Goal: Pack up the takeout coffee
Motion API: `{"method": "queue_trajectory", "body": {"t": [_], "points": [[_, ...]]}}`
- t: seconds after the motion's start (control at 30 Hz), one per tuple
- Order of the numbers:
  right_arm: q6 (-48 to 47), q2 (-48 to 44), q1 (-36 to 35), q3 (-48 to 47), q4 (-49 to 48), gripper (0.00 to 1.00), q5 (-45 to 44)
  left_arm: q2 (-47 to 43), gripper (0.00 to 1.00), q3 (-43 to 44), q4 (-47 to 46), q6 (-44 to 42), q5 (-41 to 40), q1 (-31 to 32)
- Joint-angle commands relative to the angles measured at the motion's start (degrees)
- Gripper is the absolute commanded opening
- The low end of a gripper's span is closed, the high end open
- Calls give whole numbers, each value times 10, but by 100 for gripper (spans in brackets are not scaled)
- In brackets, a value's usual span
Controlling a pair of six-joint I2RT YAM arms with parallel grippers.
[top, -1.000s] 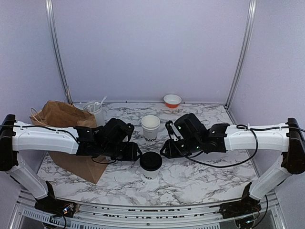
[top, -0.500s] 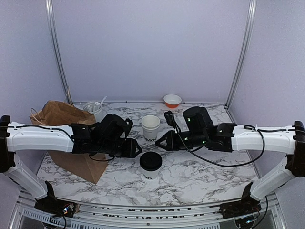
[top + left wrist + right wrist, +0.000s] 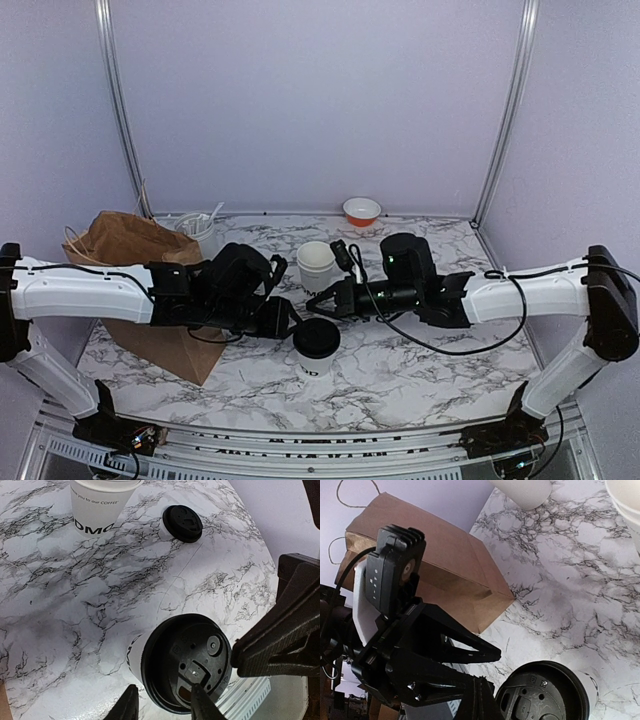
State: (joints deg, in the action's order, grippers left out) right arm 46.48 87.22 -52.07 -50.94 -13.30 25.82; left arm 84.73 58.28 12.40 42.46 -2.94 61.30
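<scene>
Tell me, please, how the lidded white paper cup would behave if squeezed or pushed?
The white tapered paper cup with the black plastic lid probably has thin walls that dent under a squeeze. Its narrower base suggests it could tip if pushed near the lid. Its fill is hidden, so weight is unclear.

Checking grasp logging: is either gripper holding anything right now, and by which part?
Nothing is held. The left gripper is partly open and the right gripper is shut beside the lidded cup, neither closed on it; the cup stands on the table.

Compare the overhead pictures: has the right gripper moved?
Yes: the right gripper shifted left, from right of the lidded cup to just behind it.
</scene>
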Motion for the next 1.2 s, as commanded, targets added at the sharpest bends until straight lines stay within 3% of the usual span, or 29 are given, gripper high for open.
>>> {"method": "queue_trajectory", "body": {"t": [0.0,0.33,0.73,1.0,1.17], "points": [[40,24,10,18,-90,0,33,11,35,8,-1,-5,8,2],[104,105,25,66,-108,0,51,40,33,7,-1,-1,13,3],[84,46,26,27,-118,0,55,41,33,8,-1,-2,9,4],[56,-9,26,13,-66,0,26,39,33,8,-1,-1,7,4],[66,37,27,11,-65,0,23,42,33,8,-1,-1,8,3]]}}
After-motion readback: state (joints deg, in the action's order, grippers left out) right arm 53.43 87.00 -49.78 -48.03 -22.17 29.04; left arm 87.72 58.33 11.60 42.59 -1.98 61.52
